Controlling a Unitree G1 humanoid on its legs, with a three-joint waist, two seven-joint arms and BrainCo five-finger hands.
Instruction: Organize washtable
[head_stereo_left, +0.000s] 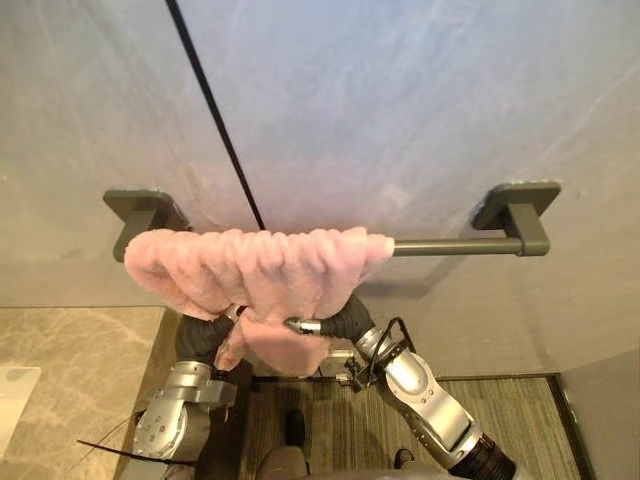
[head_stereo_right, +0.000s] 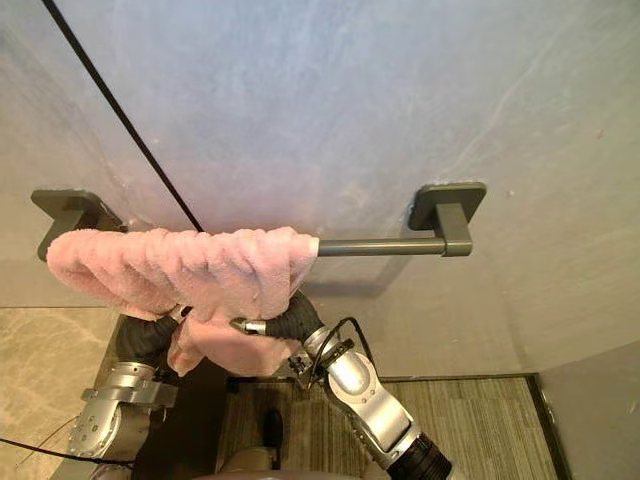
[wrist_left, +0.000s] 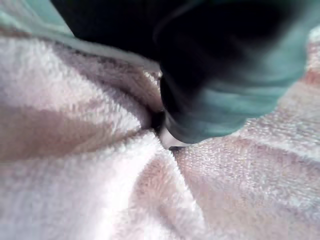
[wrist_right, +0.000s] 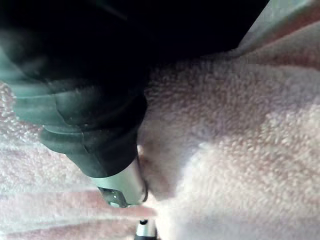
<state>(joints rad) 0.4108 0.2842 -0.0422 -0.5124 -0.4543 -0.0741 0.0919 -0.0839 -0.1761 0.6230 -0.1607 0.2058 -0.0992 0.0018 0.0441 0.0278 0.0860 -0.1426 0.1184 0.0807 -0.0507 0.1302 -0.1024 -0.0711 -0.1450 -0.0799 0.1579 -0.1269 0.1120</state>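
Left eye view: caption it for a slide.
Left hand and right hand reach under a pink towel bunched on a grey wall bar.

Pink towel (head_stereo_right: 190, 265) is bunched up over the left half of the dark grey bar (head_stereo_right: 375, 246), which sits on two chunky brackets against the grey wall (head_stereo_right: 350, 100); the right stretch of the bar is uncovered. Both hands come up from underneath: the right hand (head_stereo_right: 282, 326) is pushed into the hanging fold from the right, and the left hand (head_stereo_right: 165, 325) is tucked under the towel's left part. Beige stone counter (head_stereo_right: 50, 360) is at lower left, striped floor (head_stereo_right: 470, 420) at lower right.
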